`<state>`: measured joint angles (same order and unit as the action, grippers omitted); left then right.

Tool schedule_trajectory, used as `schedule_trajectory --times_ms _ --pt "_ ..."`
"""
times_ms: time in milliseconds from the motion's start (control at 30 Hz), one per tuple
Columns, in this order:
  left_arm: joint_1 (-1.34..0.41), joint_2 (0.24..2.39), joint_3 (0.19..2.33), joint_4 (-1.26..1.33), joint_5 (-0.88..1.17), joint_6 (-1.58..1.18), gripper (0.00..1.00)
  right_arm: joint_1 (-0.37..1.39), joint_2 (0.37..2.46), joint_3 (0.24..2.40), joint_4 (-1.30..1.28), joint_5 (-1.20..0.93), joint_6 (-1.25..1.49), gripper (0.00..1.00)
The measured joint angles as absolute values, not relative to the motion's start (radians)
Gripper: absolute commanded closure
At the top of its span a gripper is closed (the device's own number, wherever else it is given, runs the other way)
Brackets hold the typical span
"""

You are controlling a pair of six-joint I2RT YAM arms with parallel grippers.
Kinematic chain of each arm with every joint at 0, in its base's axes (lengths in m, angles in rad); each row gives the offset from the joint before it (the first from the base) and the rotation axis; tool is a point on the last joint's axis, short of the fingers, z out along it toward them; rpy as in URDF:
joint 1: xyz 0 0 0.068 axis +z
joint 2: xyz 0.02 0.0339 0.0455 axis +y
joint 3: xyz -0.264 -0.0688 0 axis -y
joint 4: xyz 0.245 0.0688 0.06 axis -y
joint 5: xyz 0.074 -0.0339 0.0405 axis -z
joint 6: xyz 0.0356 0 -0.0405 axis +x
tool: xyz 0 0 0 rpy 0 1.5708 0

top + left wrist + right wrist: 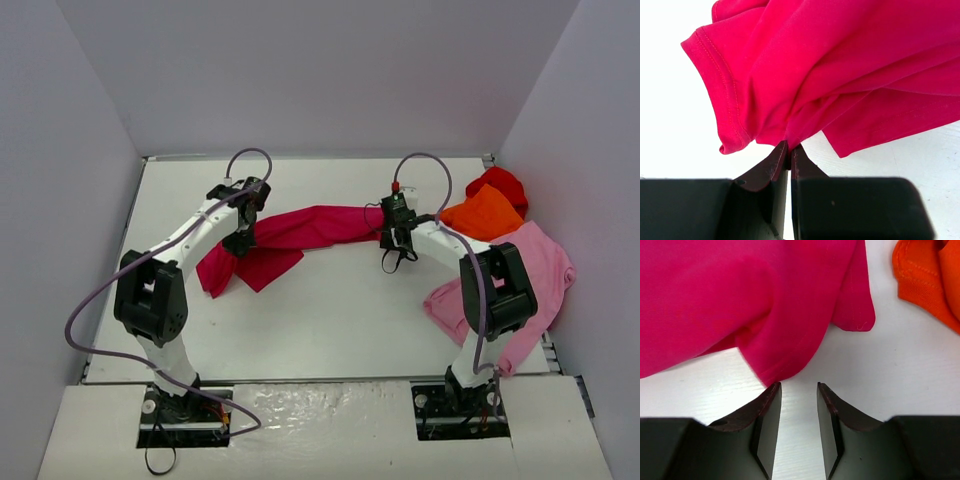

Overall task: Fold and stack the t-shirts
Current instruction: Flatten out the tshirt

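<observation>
At the middle of the tabletop [330, 310], the crimson t-shirt [300, 232] lies bunched in a long band between your two arms. You look to be at the spreading step, with no fold made yet. The left fingers [775, 167] are pressed together on a pinch of its cloth near a sleeve hem. The right fingers [767, 405] stand partly apart with bare tabletop showing between them. The shirt's edge sits just at one tip, but nothing is gripped. Your next move likely calls for closing the right fingers on that edge, then drawing the cloth flat. The orange t-shirt [482, 215], light pink t-shirt [540, 270] and bright red t-shirt [500, 183] wait heaped at the right.
</observation>
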<state>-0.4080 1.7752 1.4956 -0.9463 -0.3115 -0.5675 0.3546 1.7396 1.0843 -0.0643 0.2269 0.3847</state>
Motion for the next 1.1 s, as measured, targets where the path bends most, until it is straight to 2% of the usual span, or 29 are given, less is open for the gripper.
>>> schedule_trajectory --times_ms 267,667,767,833,867,1100 --pt "-0.408 1.775 1.496 -0.946 -0.311 -0.56 1.0 0.355 1.706 1.096 -0.064 0.192 0.385 0.67" --pt "-0.408 1.775 1.496 -0.947 -0.312 -0.556 1.0 0.355 1.816 1.129 -0.054 0.165 0.385 0.67" --pt "-0.408 1.775 1.496 -0.947 -0.312 -0.553 1.0 0.355 1.832 1.134 -0.047 0.165 0.384 0.75" --pt "-0.408 1.775 1.496 -0.947 -0.312 -0.553 1.0 0.355 1.839 1.134 -0.045 0.166 0.384 0.94" --pt "-0.408 1.775 1.496 -0.947 -0.312 -0.553 1.0 0.354 1.843 1.134 -0.043 0.167 0.384 0.99" --pt "-0.408 1.775 1.496 -0.949 -0.312 -0.552 1.0 0.346 1.871 1.163 -0.042 0.171 0.363 1.0"
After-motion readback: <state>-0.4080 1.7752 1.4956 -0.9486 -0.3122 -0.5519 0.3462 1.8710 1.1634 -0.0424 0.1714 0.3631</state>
